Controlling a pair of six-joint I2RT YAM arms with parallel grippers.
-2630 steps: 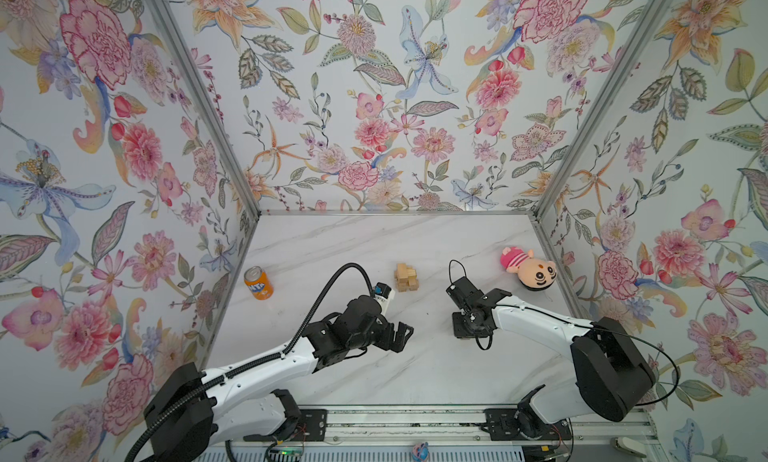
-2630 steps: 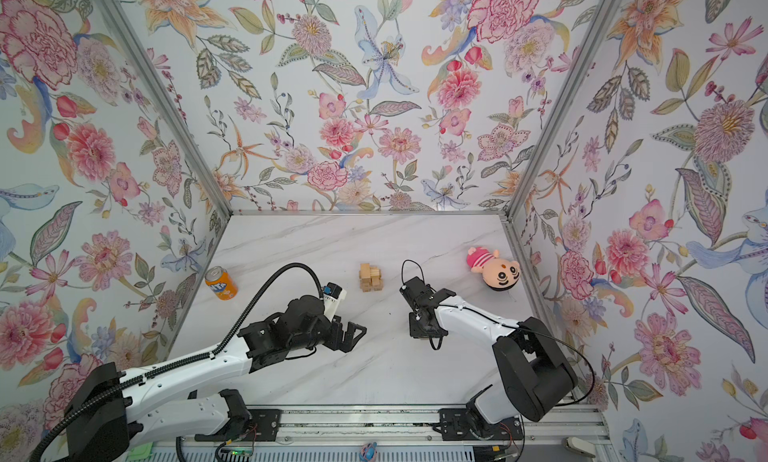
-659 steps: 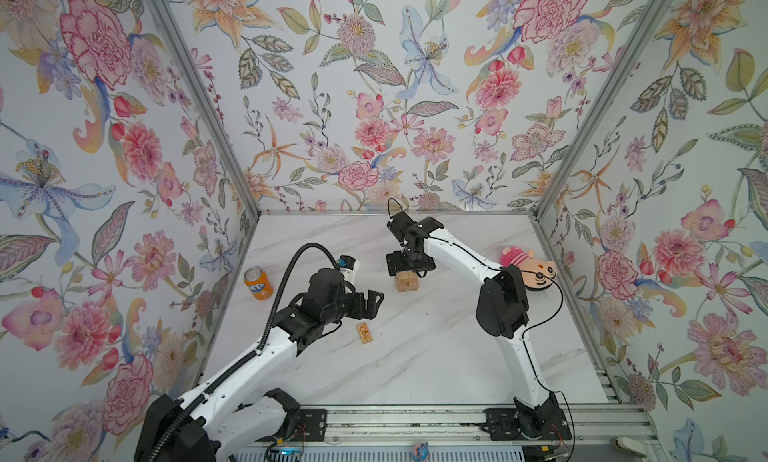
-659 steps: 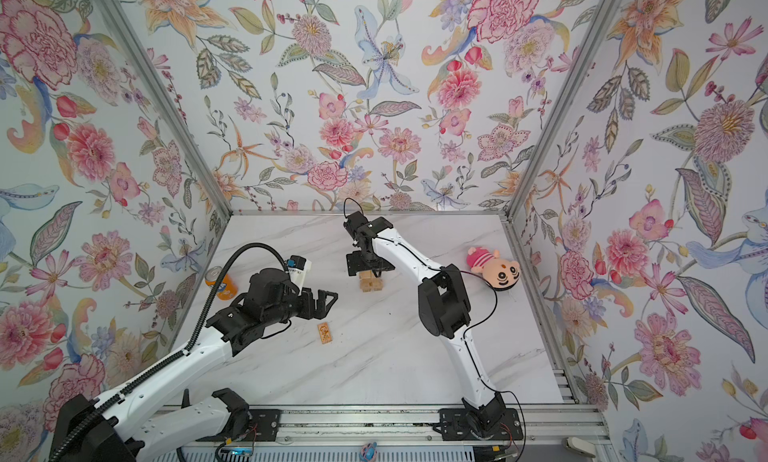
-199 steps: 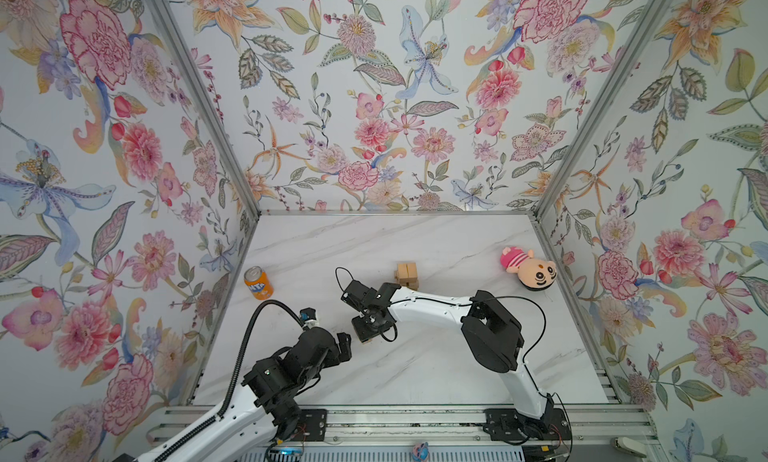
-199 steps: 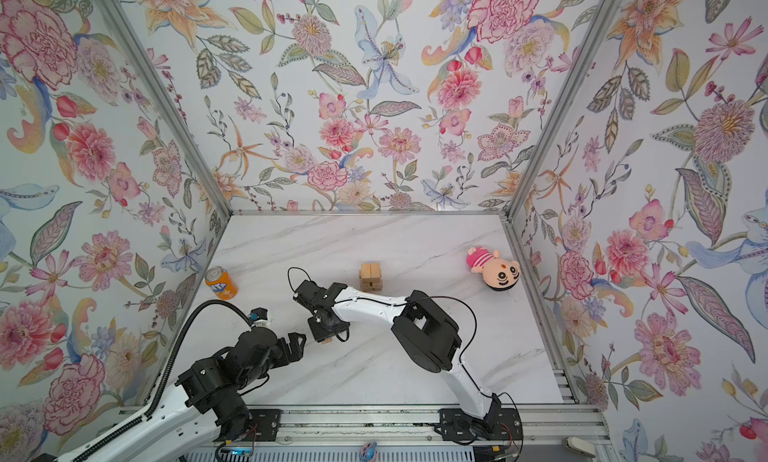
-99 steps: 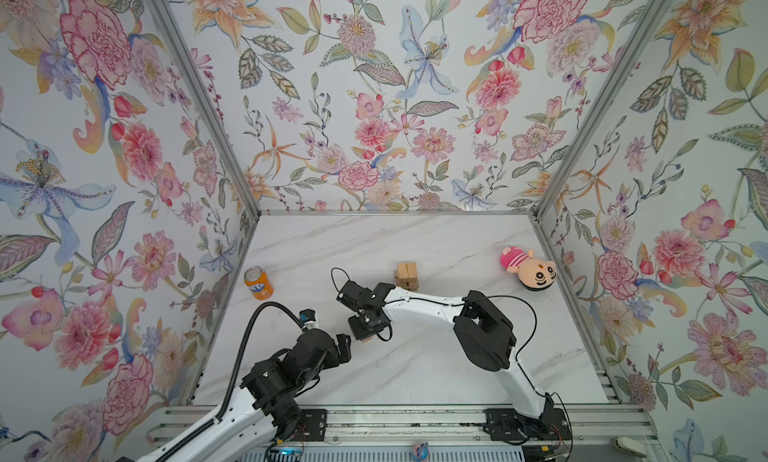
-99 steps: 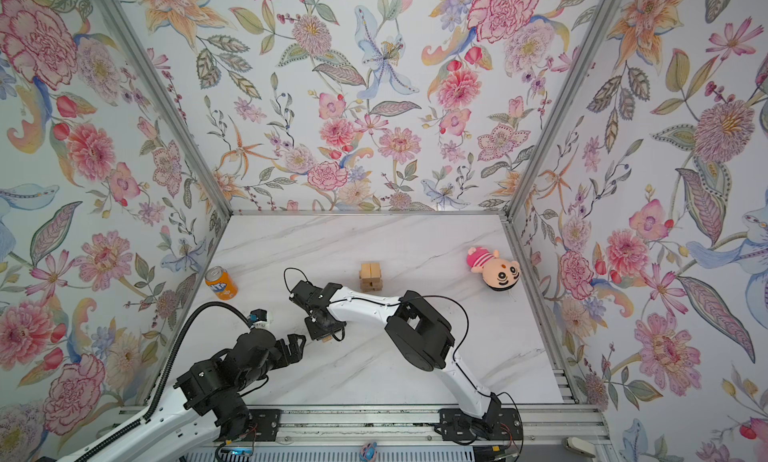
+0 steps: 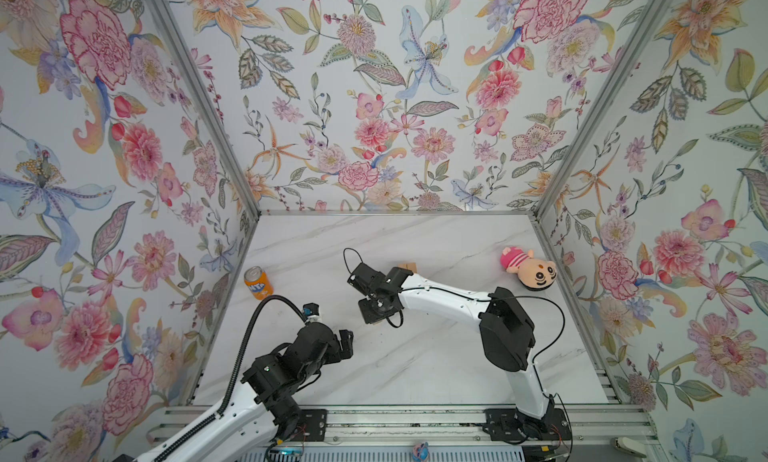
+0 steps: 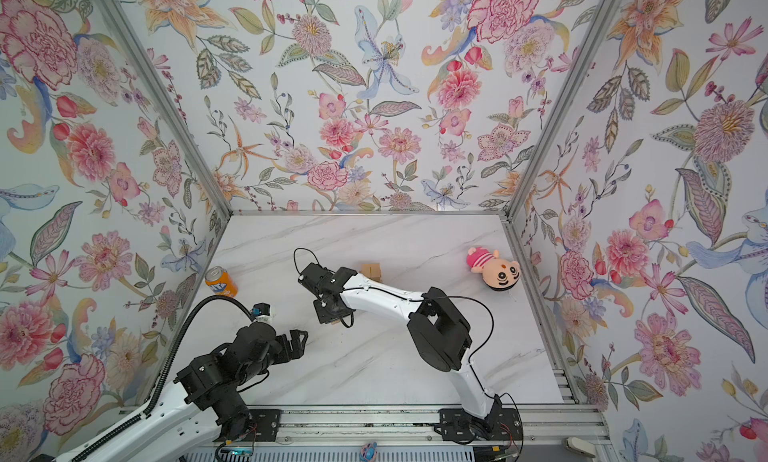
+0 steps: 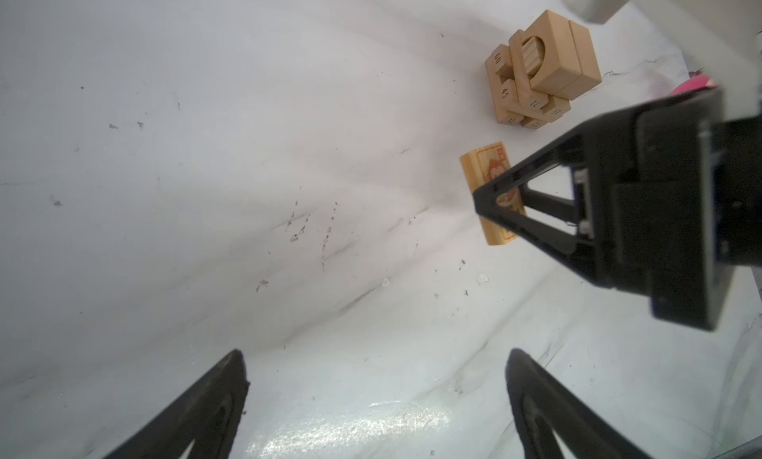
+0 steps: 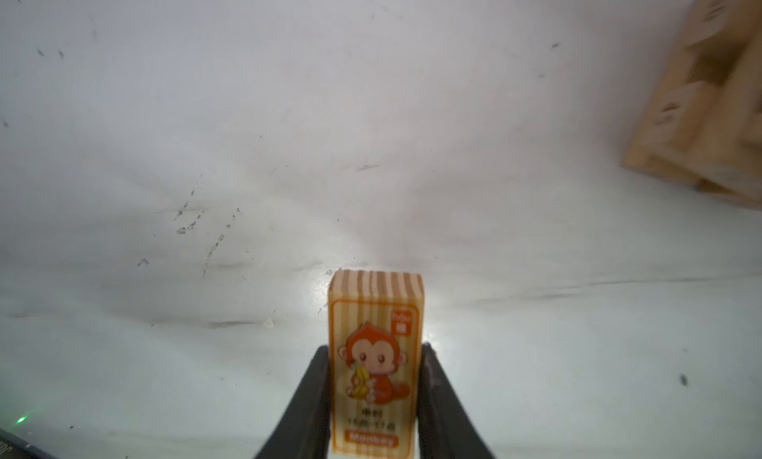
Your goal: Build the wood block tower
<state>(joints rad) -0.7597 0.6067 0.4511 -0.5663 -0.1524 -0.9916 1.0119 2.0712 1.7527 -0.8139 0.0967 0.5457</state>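
Since a second ago your right claw [image 12: 375,351] has closed, pinching the monkey block [image 12: 375,308]; tower [image 11: 540,65] stands ahead of it; left claw [image 11: 376,354] spread wide.

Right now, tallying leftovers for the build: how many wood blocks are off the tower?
1: the monkey-print block, clamped in the right gripper, a little apart from the tower. Others may sit hidden from view.
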